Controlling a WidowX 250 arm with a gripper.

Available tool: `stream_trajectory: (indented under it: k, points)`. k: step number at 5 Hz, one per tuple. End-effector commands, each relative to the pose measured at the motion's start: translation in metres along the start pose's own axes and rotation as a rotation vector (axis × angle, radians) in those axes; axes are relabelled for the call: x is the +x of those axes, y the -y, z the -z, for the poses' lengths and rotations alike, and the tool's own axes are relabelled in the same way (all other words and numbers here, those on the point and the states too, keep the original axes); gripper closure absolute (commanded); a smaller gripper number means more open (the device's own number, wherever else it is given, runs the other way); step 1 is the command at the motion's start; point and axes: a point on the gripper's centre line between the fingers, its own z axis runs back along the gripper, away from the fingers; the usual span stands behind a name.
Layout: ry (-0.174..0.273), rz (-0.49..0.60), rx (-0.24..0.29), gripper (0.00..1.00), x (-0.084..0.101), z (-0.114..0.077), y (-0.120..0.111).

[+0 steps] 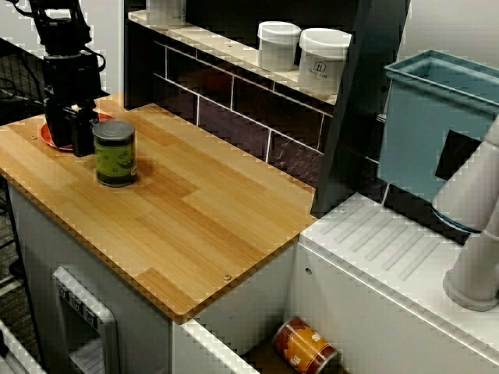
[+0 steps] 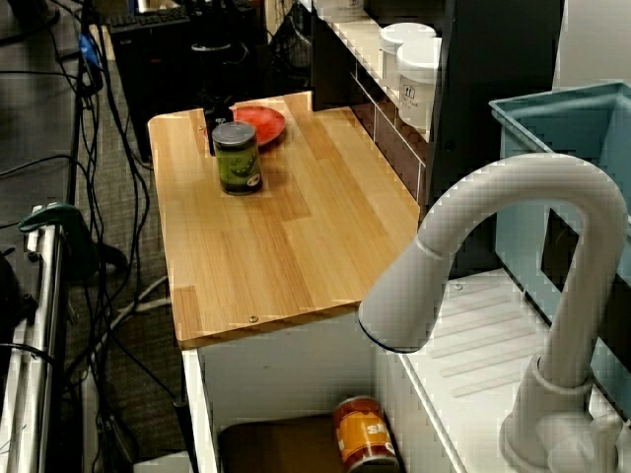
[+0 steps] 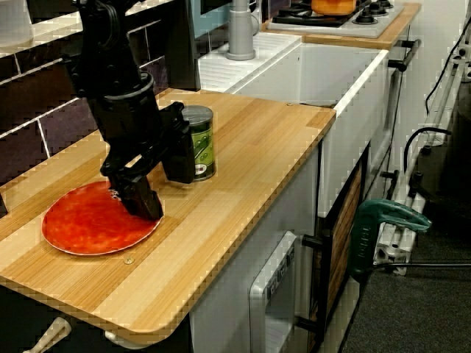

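Note:
A green-labelled can (image 3: 200, 143) stands upright on the wooden counter (image 3: 250, 147), just beside a red plate (image 3: 96, 220). My black gripper (image 3: 163, 184) is low over the plate's edge and open, with nothing between its fingers. One finger (image 3: 141, 200) rests over the plate. The other finger (image 3: 179, 156) stands close against the can's side, and I cannot tell if it touches. In the view from the sink side, the gripper (image 1: 75, 131) is behind the can (image 1: 115, 153), above the plate (image 1: 53, 137). In the view over the faucet, the can (image 2: 238, 158) hides most of the gripper.
An orange can (image 1: 306, 347) lies on its side in the sink. Two white jars (image 1: 278, 45) (image 1: 323, 61) stand on the shelf above the tiled wall. A teal bin (image 1: 437, 117) and a white faucet (image 2: 493, 256) are by the draining board. A stove (image 3: 346, 18) is at the far end.

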Motion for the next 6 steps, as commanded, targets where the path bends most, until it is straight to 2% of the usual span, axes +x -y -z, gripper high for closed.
stream_trajectory:
  k: [1, 2, 3, 4, 6]
  points:
    - [0.091, -0.07, 0.11, 0.0, 0.009, -0.005, 0.036]
    - [0.179, -0.146, 0.155, 0.0, 0.007, 0.0, 0.046]
    - [0.186, -0.148, 0.178, 0.0, 0.006, 0.005, 0.05]
    - [0.179, -0.152, 0.165, 0.0, 0.005, 0.002, 0.046]
    - [0.094, -0.147, 0.1, 0.0, 0.015, -0.011, 0.027]
